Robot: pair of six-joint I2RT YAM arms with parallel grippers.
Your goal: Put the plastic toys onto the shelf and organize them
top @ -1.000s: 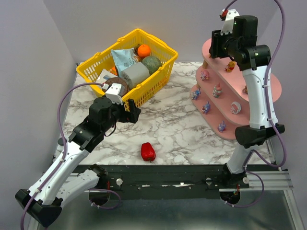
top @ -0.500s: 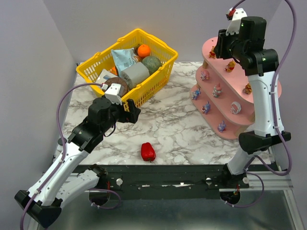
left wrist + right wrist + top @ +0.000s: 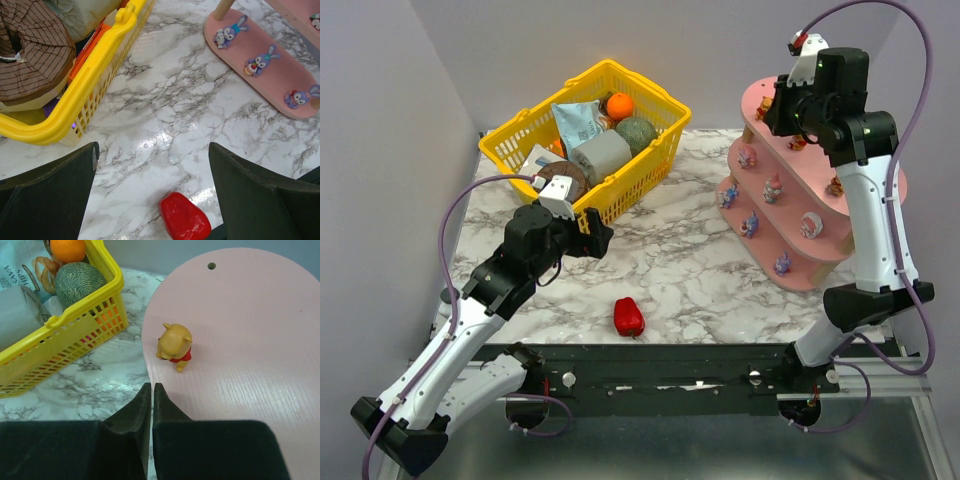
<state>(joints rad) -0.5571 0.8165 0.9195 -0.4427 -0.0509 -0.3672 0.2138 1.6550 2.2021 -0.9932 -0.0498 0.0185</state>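
My right gripper [image 3: 152, 387] has just closed. A second ago its two dark fingers stood apart; now they are pressed almost together with only a thin slit between them and nothing in it. It hangs over the left rim of the top oval board of the pink three-tier shelf with wooden dowel posts [image 3: 820, 276], at the upper right of the overhead view.

Just beyond my fingertips, in the middle of the wrist view, a small orange-yellow plastic bear figurine in a red shirt [image 3: 174, 345] stands on that board near its left edge. It is clear of my fingers. I take this to mean the bear has been set down and let go, and my wrist has pulled back a little from the board.

My left gripper [image 3: 152, 150] has not changed. It is spread wide and empty above the grey-veined marble table [image 3: 680, 250], beside the yellow mesh basket of groceries [image 3: 610, 65], at centre left.

The other small plastic figurines [image 3: 773, 187] sit spread over the shelf's tiers, with the purple-blue rabbit ones [image 3: 260, 59] lined along the lowest board. I see none loose on the marble. Only the glossy red pepper [image 3: 629, 317] lies there, at lower centre, so I judge the placing is at or near its end.
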